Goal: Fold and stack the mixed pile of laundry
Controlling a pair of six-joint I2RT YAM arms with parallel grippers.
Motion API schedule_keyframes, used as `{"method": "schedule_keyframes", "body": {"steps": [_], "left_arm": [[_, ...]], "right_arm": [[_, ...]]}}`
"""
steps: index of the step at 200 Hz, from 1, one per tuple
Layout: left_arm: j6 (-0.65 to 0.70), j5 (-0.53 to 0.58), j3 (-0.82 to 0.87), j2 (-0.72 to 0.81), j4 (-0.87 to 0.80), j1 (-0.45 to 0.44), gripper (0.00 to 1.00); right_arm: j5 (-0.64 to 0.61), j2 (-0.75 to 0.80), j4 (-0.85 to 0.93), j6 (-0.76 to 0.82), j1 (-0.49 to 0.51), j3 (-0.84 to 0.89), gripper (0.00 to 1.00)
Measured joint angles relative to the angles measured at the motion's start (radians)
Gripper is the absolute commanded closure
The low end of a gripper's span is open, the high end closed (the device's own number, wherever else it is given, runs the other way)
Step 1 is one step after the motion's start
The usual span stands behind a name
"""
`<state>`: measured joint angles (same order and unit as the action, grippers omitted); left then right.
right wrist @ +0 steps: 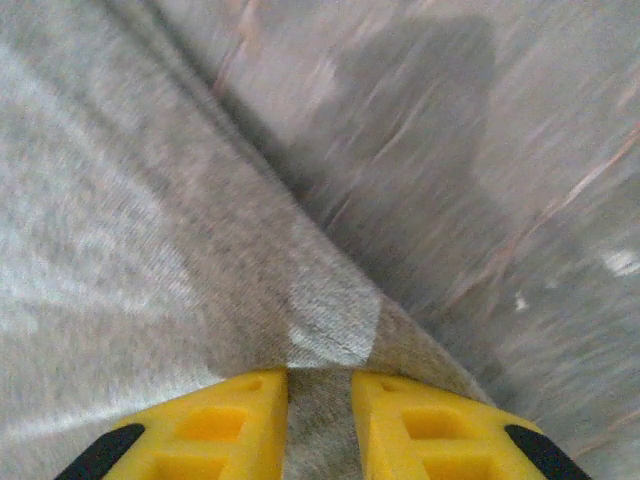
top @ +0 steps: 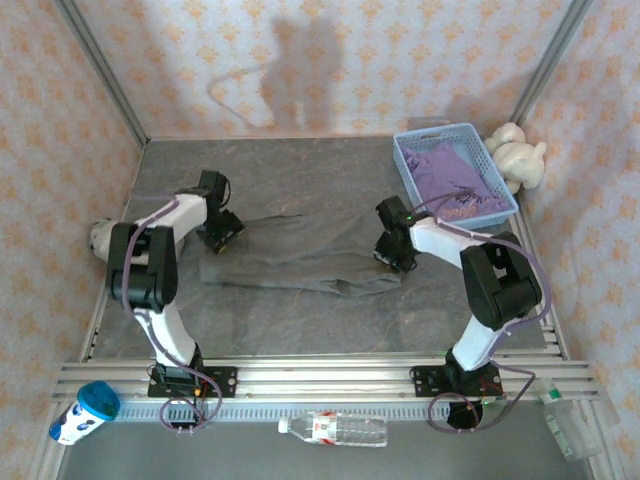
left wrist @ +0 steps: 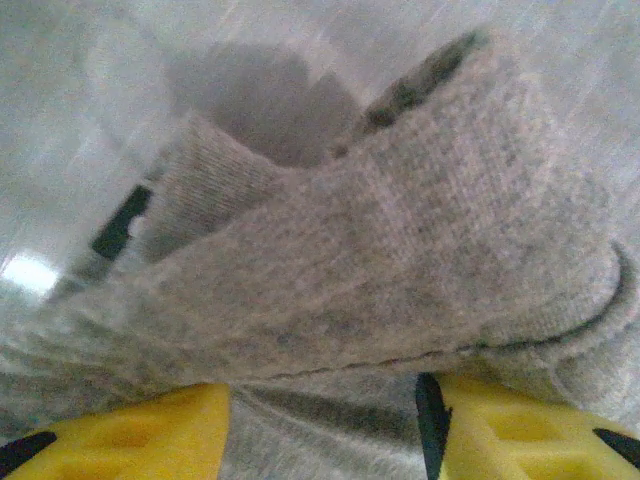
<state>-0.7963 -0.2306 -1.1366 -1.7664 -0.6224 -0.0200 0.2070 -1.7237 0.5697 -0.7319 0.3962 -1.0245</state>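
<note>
Left end effector (left wrist: 322, 392) is opening over grey-olive garment, right end effector (right wrist: 320, 378) clamps it; right's thin edge pinch may slip.

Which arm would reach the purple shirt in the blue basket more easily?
Probably right. The right claw is near the light blue plastic mesh basket holding the lavender-purple T-shirt; the left claw is far across the table.
</note>
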Motion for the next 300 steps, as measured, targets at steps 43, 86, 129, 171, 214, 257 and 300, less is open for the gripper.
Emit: {"method": "schedule_keyframes", "body": {"steps": [43, 86, 129, 171, 214, 257, 300], "left_arm": [[-0.035, -0.004, 0.074, 0.204, -0.021, -0.05, 0.32], [0.035, -0.005, -0.06, 0.118, -0.008, -0.055, 0.42], [0.068, 0.006, -0.093, -0.026, 0.015, -0.077, 0.55], [0.071, 0.105, -0.147, -0.132, -0.012, -0.076, 0.59], [0.084, 0.16, -0.247, -0.205, -0.059, -0.045, 0.51], [0.172, 0.187, -0.325, -0.183, -0.129, -0.026, 0.28], [0.277, 0.163, -0.333, 0.027, -0.231, -0.02, 0.21]], "right_arm": [[-0.074, -0.017, 0.135, 0.133, -0.028, -0.146, 0.57], [-0.035, 0.067, 0.183, 0.135, 0.035, -0.171, 0.58], [0.032, 0.034, 0.122, 0.018, 0.132, -0.129, 0.63], [0.011, -0.005, 0.094, -0.07, 0.119, -0.008, 0.63], [0.011, 0.032, 0.041, -0.088, 0.098, 0.042, 0.63], [0.015, 0.025, 0.043, -0.084, 0.093, 0.028, 0.62], [0.018, 0.004, 0.073, -0.06, 0.092, -0.019, 0.57]]}}
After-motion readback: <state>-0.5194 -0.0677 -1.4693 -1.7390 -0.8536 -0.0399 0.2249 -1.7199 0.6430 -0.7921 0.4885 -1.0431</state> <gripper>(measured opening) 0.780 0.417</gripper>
